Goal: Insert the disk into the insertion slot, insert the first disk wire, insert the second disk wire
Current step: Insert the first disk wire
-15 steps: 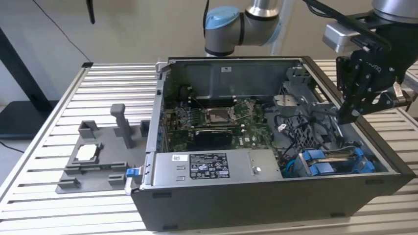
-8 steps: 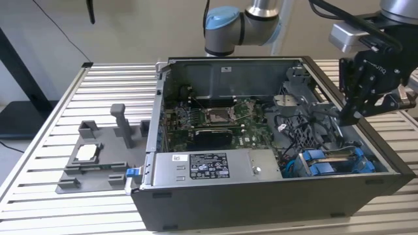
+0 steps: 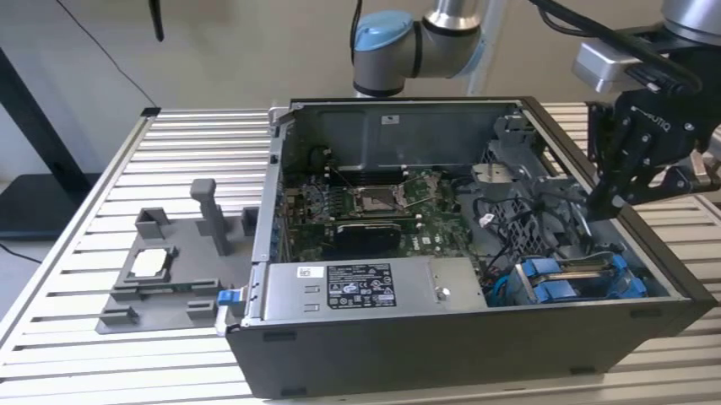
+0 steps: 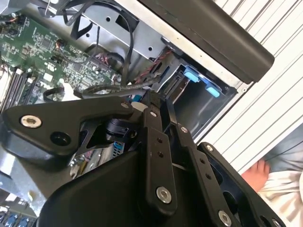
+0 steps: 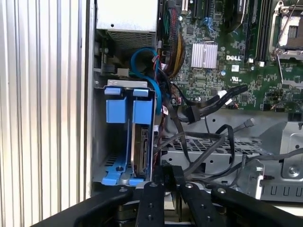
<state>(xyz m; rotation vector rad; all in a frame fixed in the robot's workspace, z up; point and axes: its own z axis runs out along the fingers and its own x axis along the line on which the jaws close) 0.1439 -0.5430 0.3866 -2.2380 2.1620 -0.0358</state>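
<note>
Status as seen from beside the worktop [image 3: 203,135]: PC case [image 3: 451,354] lies flat, side cover off, motherboard [image 3: 372,202] exposed.

Disk location: the disk [image 5: 142,147] sits in the drive bay at the front corner of the case, toward the exterior view's right. It stands on edge, clipped in its blue carrier [image 5: 142,111], right beside a second blue carrier [image 5: 116,112]. Insertion step looks done. The disk's connector edge faces out of the bay, and no wire looks plugged into it, as far as can be made out.

Key relation: the pincer [image 3: 600,209] hangs over the case interior, pointing down. The disk lies below it and toward the case front — near, not touching. Judged long axis of the disk: level, lengthwise along the bay, approx. square to the pincer's own axis.

Pincer state: fingers [image 5: 164,172] are nearly together, a small gap visible between them in the first wrist view. Nothing is seen clamped. Loose black wires [image 5: 208,106] trail across the case floor close to the tips — whether any wire touches the fingers cannot be told. The tips sit just beside the carrier's end tab.
</note>
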